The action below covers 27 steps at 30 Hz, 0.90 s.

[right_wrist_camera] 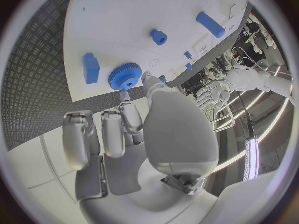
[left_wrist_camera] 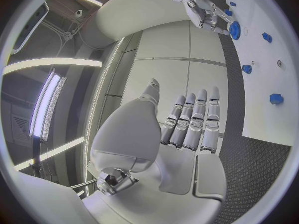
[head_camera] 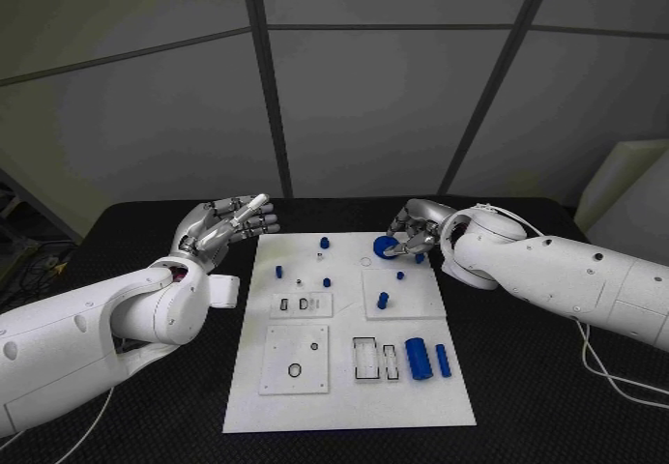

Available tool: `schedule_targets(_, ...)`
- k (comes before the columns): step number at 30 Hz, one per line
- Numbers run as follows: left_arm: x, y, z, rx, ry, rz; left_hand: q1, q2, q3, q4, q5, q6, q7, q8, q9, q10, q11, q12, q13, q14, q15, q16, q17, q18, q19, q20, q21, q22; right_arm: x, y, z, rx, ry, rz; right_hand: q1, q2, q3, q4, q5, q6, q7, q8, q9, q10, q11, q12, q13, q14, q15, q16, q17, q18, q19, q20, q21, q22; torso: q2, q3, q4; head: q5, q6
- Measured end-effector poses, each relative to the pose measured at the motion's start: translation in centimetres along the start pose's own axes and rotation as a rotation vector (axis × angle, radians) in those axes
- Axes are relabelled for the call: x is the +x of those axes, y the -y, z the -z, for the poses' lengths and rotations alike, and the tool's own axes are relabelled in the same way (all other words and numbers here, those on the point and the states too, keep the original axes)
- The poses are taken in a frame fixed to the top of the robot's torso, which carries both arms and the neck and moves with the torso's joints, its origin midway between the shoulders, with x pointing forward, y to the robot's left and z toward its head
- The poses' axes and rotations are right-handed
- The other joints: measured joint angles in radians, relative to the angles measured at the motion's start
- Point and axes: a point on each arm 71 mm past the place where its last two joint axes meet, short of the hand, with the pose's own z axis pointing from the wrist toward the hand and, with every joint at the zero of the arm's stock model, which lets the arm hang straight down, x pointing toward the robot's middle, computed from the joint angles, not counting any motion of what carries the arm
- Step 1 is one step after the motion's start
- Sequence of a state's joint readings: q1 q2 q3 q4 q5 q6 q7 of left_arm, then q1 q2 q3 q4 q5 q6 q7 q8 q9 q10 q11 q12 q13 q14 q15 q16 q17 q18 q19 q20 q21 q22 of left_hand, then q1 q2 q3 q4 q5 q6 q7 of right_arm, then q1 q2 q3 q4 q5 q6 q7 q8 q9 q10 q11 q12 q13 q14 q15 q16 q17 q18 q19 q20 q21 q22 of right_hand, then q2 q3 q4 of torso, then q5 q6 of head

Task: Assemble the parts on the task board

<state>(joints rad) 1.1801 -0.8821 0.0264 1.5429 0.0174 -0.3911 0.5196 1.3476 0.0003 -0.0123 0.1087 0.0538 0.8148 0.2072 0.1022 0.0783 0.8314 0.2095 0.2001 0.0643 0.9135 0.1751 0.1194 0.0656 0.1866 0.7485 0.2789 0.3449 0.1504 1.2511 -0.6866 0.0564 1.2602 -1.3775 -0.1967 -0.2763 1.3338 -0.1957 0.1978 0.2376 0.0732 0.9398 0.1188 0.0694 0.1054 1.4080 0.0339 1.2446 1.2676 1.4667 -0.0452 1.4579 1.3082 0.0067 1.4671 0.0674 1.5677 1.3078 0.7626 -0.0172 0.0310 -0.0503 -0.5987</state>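
Observation:
The white task board lies in the middle of the black table. My right hand hovers at the board's far right edge and pinches a blue gear between thumb and fingers just above the plate. In the right wrist view the gear sits at the fingertips, beside a blue block. My left hand is raised off the board's far left corner, fingers straight and apart, holding nothing. The left wrist view shows that open hand and the gear.
Small blue pegs stand on the board's far half. A thick blue cylinder and a thinner one lie near two rectangular slots. A raised square sub-plate sits at the near left. A white cable trails on the right.

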Motion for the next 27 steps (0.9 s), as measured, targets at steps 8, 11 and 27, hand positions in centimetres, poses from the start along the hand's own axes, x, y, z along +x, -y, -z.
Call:
schedule_targets(8, -0.07, -0.01, -0.02, -0.001, 0.001, -0.001, 0.000, 0.000, 0.000, 0.000, 0.000, 0.000, 0.000, 0.000, 0.000, 0.000, 0.000, 0.000, 0.000, 0.000, 0.000, 0.000, 0.000, 0.000, 0.000, 0.000, 0.000, 0.000, 0.03, 0.12, -0.30, 0.021, 0.001, 0.022, 0.010, 0.000, 0.005, 0.000, 0.002, 0.000, 0.000, 0.000, 0.002, 0.000, 0.000, 0.007, 0.011, 0.000, 0.000, 0.004, 0.000, 0.000, 0.000, 0.000, 0.000, 0.000, 0.000, 0.0002, 0.0000, 0.000, -0.003)
schedule_targets(11, -0.11, -0.02, -0.03, -0.001, 0.002, -0.001, 0.000, 0.000, 0.000, 0.000, 0.000, 0.000, 0.000, 0.000, 0.000, 0.000, 0.000, 0.000, 0.000, 0.000, 0.000, 0.000, 0.000, 0.000, 0.000, 0.000, 0.000, 0.000, 0.09, 0.20, -0.35, 0.027, 0.000, 0.027, 0.010, 0.000, 0.005, 0.000, 0.002, 0.000, 0.000, 0.000, 0.002, 0.004, 0.004, 0.013, 0.014, 0.000, 0.000, 0.004, 0.000, 0.000, 0.000, 0.000, 0.000, 0.000, 0.000, 0.0003, 0.0000, 0.000, -0.003)
schedule_targets(27, -0.11, -0.05, -0.07, -0.002, 0.001, 0.000, 0.000, 0.000, 0.000, 0.000, 0.000, 0.000, 0.000, -0.004, 0.000, 0.000, 0.000, -0.004, 0.000, 0.000, 0.000, 0.000, 0.000, 0.000, 0.000, 0.000, 0.000, -0.001, 0.31, -0.19, -0.67, 0.030, -0.010, 0.041, 0.027, 0.017, 0.021, -0.016, 0.006, 0.028, -0.001, 0.004, 0.010, 0.018, -0.004, 0.053, 0.041, 0.000, 0.000, 0.012, 0.000, 0.000, 0.000, 0.000, 0.000, 0.000, 0.000, 0.0005, -0.0004, 0.000, -0.008)
